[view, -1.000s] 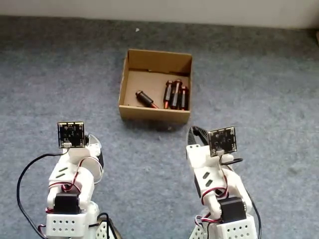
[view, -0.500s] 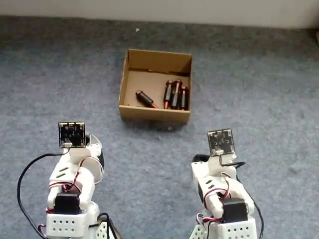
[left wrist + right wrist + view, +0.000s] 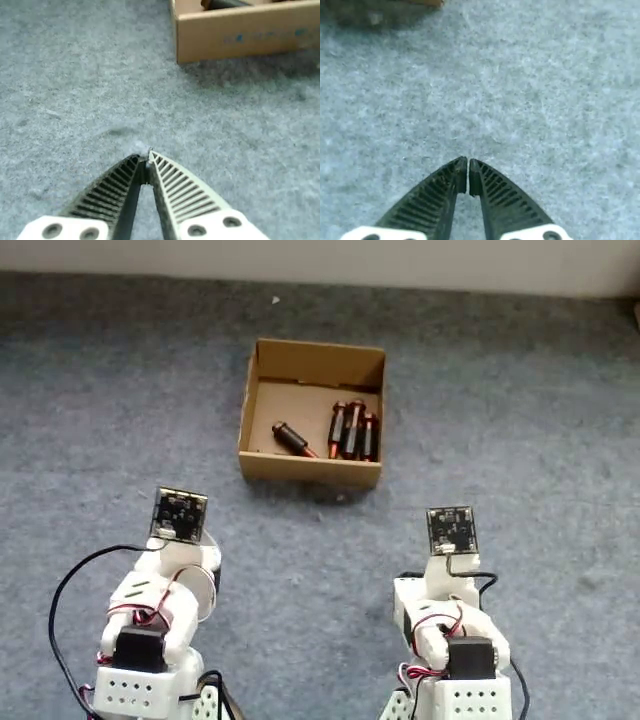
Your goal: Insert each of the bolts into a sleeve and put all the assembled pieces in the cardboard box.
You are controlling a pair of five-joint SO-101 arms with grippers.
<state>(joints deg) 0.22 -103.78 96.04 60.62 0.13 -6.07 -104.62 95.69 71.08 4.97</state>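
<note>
The left tool [image 3: 145, 162] was closed, its two ribbed fingers meeting at the tips, with nothing held. The right tool [image 3: 468, 175] was likewise closed and empty. Both were positioned over the grey carpeted floor [image 3: 520, 420]. In the high view, the open brown cardboard box [image 3: 310, 468] lay at 1 o'clock from the left arm and at 11 o'clock from the right arm, well apart from both. Inside the box, a cluster of dark cylindrical sleeves with orange bolts [image 3: 352, 430] lay side by side toward the 3 o'clock wall. A single assembled piece [image 3: 290, 438] lay tilted toward the 9 o'clock side.
</note>
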